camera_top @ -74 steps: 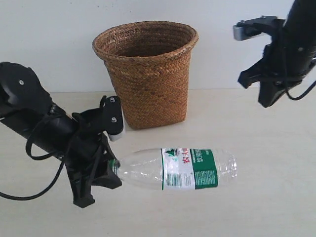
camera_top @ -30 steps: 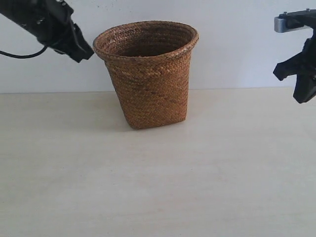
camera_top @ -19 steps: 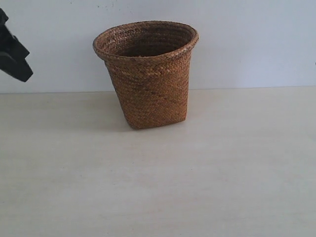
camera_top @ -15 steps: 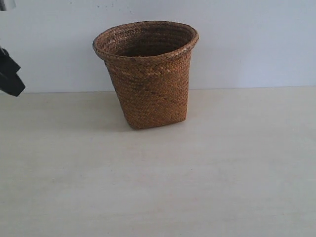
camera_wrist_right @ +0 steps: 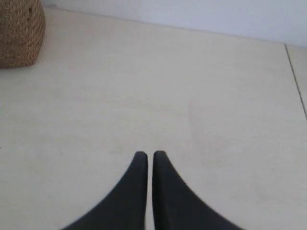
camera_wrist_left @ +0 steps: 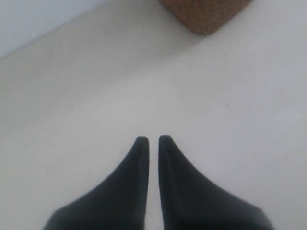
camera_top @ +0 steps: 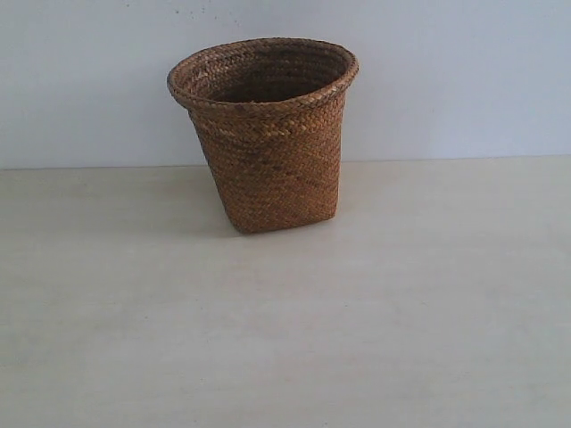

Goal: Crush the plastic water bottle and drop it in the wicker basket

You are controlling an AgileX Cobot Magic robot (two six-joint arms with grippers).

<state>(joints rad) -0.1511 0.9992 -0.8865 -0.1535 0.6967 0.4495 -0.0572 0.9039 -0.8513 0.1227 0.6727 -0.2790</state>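
Standing upright on the pale tabletop [camera_top: 401, 312], the wicker basket [camera_top: 268, 169] sits close to the white wall [camera_top: 464, 80]. The plastic water bottle cannot be seen in any view, and the deep inside of the basket is hidden. The left fingers [camera_wrist_left: 136, 167] are pressed almost together, pinching nothing, over the tabletop. The right fingers [camera_wrist_right: 133, 187] look the same, well apart from the basket.

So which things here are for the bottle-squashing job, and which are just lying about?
For the job: the wicker basket; the left hand and the right hand, both shut and holding nothing. The plastic water bottle shows in no view.

Just there: the table; the wall behind the basket.
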